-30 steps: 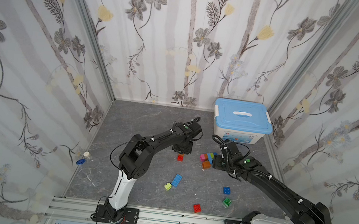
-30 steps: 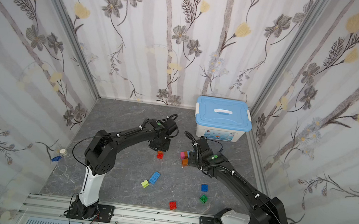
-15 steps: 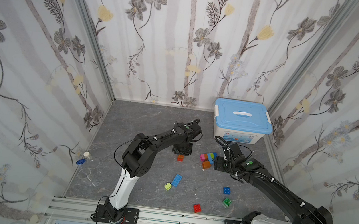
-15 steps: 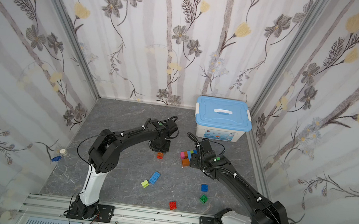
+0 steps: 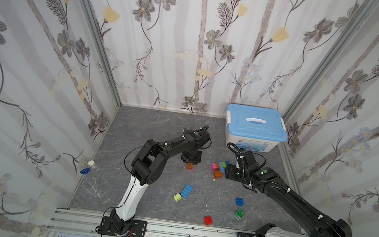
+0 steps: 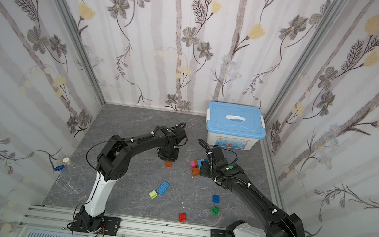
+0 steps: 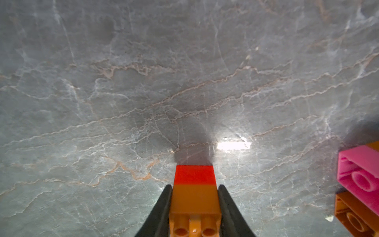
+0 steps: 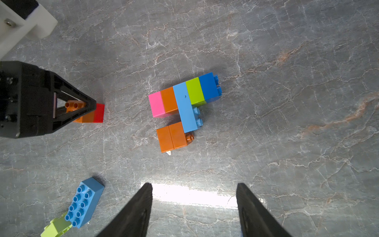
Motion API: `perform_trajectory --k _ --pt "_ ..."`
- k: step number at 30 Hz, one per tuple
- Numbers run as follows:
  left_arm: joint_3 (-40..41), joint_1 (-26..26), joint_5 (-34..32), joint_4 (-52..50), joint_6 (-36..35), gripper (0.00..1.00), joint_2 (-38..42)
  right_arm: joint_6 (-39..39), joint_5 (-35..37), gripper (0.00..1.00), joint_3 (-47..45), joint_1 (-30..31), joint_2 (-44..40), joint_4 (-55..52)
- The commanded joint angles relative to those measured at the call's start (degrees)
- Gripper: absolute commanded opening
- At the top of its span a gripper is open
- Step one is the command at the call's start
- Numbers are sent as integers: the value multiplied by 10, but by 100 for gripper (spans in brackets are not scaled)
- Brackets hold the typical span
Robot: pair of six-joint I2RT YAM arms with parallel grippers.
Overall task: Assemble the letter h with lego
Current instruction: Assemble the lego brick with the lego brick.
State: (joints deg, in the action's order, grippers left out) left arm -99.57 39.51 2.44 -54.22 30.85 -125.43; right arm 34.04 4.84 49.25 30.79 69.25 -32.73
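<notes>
Lego [image 5: 239, 201] lay scattered on the grey surface [image 5: 157, 130]. A joined cluster [image 8: 184, 102] of pink, orange, light-blue, lime and blue bricks sat mid-surface, with loose ones nearer the rail [image 5: 170, 230]. The left tool [image 7: 194, 185] was clamped on an orange brick [image 7: 194, 201] with a red brick [image 7: 193, 174] stuck to its end, near the cluster. The right tool [image 8: 193, 184] hung over the cluster, jaws apart and empty.

Bare table [image 5: 148, 124] at back, scattered lego [image 5: 186, 190], storage box [image 5: 255, 122] right
</notes>
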Motion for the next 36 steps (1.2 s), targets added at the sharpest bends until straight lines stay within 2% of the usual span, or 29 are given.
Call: perform_trajectory --k 1,9,12,16,19,27,30,33,36 --pt "7 -11 21 8 -6 33 -23 7 -5 66 5 0 -2 4" --pt "-1 -25 28 1 -19 30 -78 11 -9 66 1 0 -14 -2" --pt "9 -21 4 4 -16 26 -84 14 -9 66 -2 0 -17 -2" --pt "41 -3 -59 24 -15 26 -64 15 -11 66 0 0 -17 -4" --pt "57 -6 -78 27 -13 25 -53 20 -13 65 3 0 -16 -1" --pt "103 -42 -126 38 -13 22 38 11 -28 65 18 1 6 -12" --pt "147 -66 -137 54 4 23 74 -2 -29 65 38 9 36 -39" --pt "227 -99 -118 98 33 23 120 -17 -32 65 59 39 63 -36" --pt "287 -132 -98 135 57 25 150 -53 -34 66 95 98 109 -38"
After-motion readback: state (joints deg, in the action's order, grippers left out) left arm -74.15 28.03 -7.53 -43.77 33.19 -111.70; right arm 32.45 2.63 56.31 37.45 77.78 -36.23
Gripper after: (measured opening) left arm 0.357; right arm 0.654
